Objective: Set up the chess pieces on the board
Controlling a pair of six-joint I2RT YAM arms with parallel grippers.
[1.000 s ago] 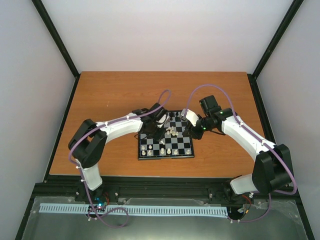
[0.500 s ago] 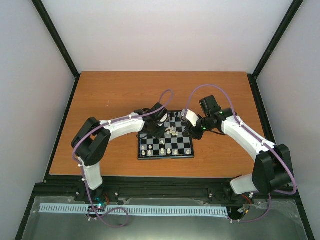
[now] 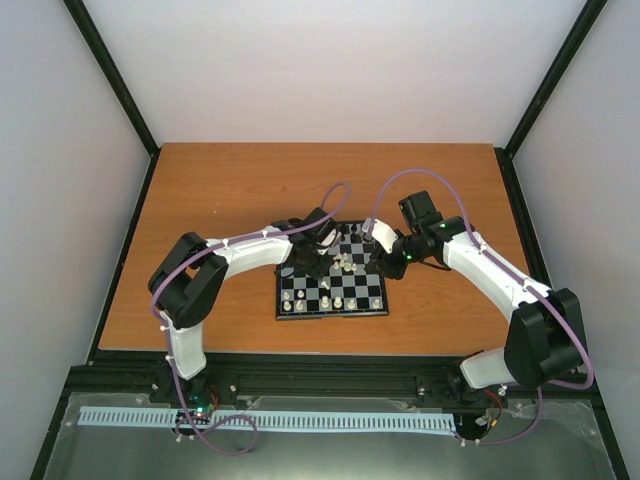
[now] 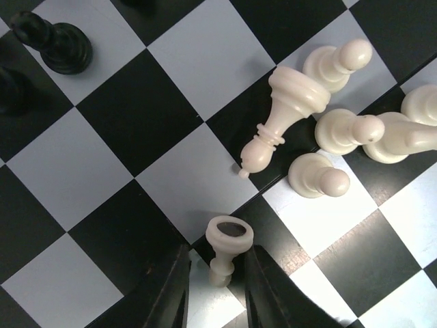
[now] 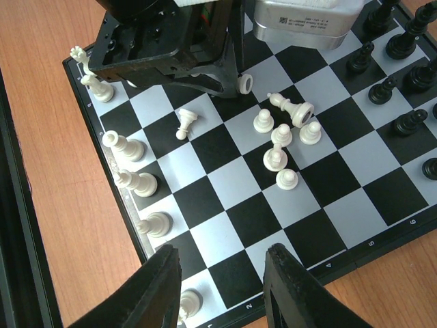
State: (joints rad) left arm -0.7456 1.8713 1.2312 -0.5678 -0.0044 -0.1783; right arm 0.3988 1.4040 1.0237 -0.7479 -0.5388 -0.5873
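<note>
My left hand point(image 4: 217, 263) sits low over the board point(image 4: 82, 171), fingers point(image 4: 171, 294) close on either side of a tipped white piece point(image 4: 229, 236); I cannot tell whether they grip it. Just right, a fallen piece point(image 4: 283, 113) and clustered pawns point(image 4: 321, 179) crowd the way. My right hand point(image 5: 222, 256) hovers open and empty over the board's right edge, orange counter point(image 5: 41, 137) beyond.
</note>
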